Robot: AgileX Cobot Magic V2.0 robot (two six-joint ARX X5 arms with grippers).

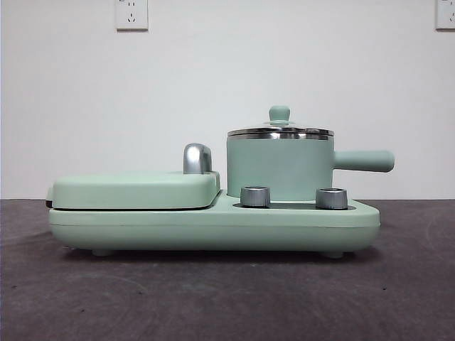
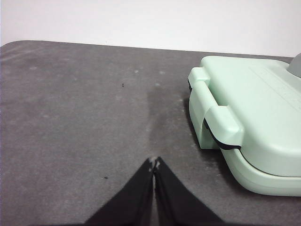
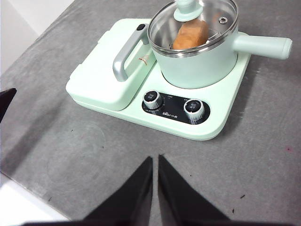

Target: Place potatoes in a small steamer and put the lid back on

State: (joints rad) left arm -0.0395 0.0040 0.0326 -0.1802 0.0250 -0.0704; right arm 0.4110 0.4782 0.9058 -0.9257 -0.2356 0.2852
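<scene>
The potato (image 3: 189,34) is seen inside the small steamer (image 3: 197,59) on the appliance base (image 3: 221,120), with the lid (image 3: 193,21) seated on its rim. Nothing appears left undone. Both the left gripper (image 2: 154,165) and right gripper (image 3: 154,160) are held pressed together, empty, over the tabletop (image 3: 263,179).

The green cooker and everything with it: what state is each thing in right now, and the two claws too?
Small steamer: standing on the cooker base, covered.
Lid: seated on the steamer rim.
Potato: inside the steamer, under the glass.
Griddle lid: closed flat.
Two knobs: setting too small to read.
Left gripper: shut, empty, over the table.
Right gripper: shut, empty, away from the cooker.
</scene>
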